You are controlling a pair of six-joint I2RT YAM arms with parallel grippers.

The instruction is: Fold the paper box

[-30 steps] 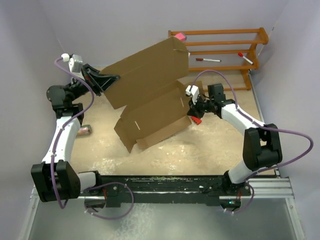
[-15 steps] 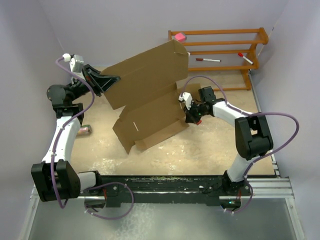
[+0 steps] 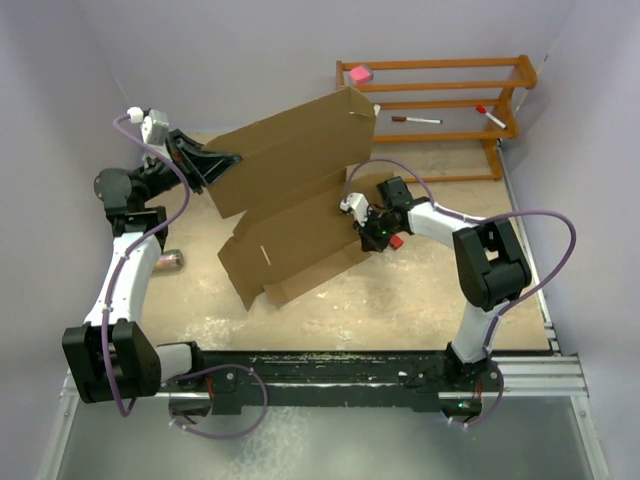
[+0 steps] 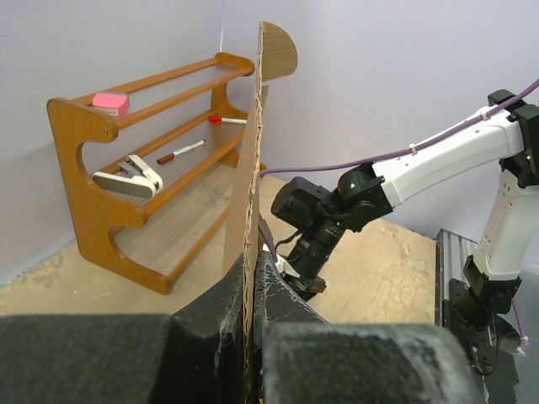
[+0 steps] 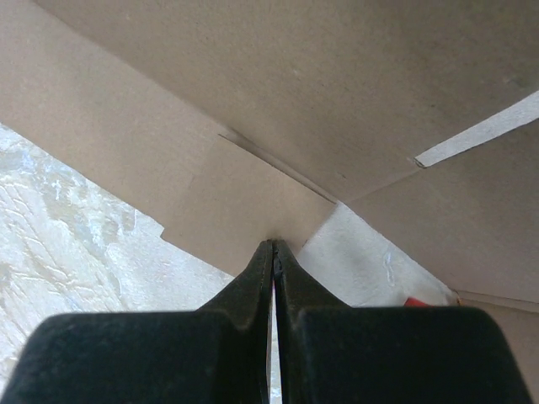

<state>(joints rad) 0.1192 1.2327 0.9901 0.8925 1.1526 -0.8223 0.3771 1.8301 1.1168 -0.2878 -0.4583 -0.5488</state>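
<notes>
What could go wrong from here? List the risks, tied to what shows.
1. The left claw pinches only an edge of the raised panel of the paper box; it may slip out.
2. The right claw is shut, pushing a side flap with its tips alone; it may slide off.
3. The panel's far corner looks close to the wooden shelf; swinging it could bump the shelf.
</notes>
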